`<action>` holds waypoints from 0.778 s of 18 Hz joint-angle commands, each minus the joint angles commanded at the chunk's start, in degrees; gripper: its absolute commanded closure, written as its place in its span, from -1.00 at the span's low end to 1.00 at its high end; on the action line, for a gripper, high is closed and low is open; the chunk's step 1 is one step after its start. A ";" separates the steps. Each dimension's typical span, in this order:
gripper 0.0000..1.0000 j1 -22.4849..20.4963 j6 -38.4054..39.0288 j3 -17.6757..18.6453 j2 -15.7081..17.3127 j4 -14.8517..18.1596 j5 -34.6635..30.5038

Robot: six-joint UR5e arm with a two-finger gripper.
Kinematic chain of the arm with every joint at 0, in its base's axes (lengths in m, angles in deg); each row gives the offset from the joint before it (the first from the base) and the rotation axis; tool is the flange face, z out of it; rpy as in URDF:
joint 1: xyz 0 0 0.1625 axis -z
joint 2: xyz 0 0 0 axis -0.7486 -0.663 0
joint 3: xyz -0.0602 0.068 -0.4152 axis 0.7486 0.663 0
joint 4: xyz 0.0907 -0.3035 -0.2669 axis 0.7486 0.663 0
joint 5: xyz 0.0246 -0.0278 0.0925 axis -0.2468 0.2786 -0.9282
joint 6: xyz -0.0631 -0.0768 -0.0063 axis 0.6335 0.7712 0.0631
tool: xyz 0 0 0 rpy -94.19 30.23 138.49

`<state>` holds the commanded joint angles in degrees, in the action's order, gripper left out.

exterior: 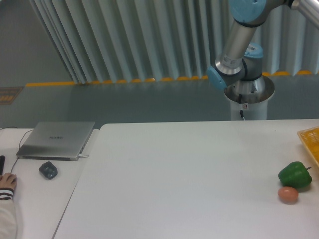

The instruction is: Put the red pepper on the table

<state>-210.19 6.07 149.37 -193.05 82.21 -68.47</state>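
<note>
Camera view, white table (189,174), green pepper (294,175) beside brown egg (288,194)

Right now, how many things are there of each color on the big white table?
Green: 1, the green pepper
Orange-brown: 1, the egg-like ball
Yellow: 1, the basket at the right edge, only partly in view
Red: 0, no red pepper shows
Total: 3

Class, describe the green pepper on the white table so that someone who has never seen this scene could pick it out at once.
Start at the large white table and follow it to its right edge, just below the yellow basket. The green pepper sits there, with a small orange-brown ball close in front of it. The pepper is the bigger, lumpy, glossy green one; the ball is smooth and egg-like.
</note>
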 joint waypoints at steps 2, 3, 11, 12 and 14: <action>-1.00 0.00 -0.17 0.61 0.00 0.00 0.00; -1.00 0.00 -0.17 0.79 0.00 0.00 0.00; -0.95 0.00 -0.70 1.23 0.53 0.00 -0.09; -0.61 0.00 -0.79 1.23 0.53 0.09 -0.17; -0.47 0.00 -0.87 1.23 0.53 0.09 -0.09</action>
<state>-210.19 5.19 150.60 -192.53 82.30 -68.55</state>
